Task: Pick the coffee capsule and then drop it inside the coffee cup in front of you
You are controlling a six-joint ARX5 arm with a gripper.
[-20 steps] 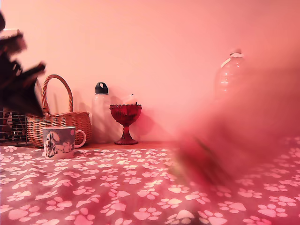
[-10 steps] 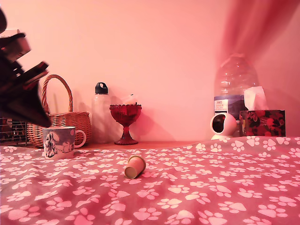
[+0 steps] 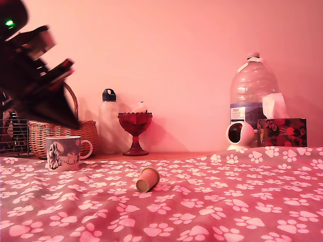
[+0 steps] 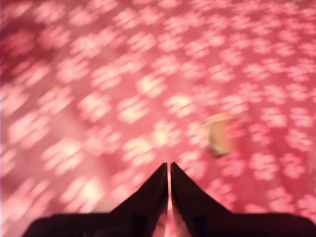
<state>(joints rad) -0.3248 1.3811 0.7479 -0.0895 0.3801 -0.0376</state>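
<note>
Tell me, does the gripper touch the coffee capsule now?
Apart. In the wrist view, the shut gripper points at bare cloth, and printed cloth shows between its tips and the coffee capsule, which lies on its side.

Gripper [image 4: 169, 170]: fingers pressed together, only a hairline gap, holding nothing | coffee capsule [image 4: 219, 133]: blurred, lying on paw-print tablecloth [image 4: 98, 98], apart from fingertips.
</note>
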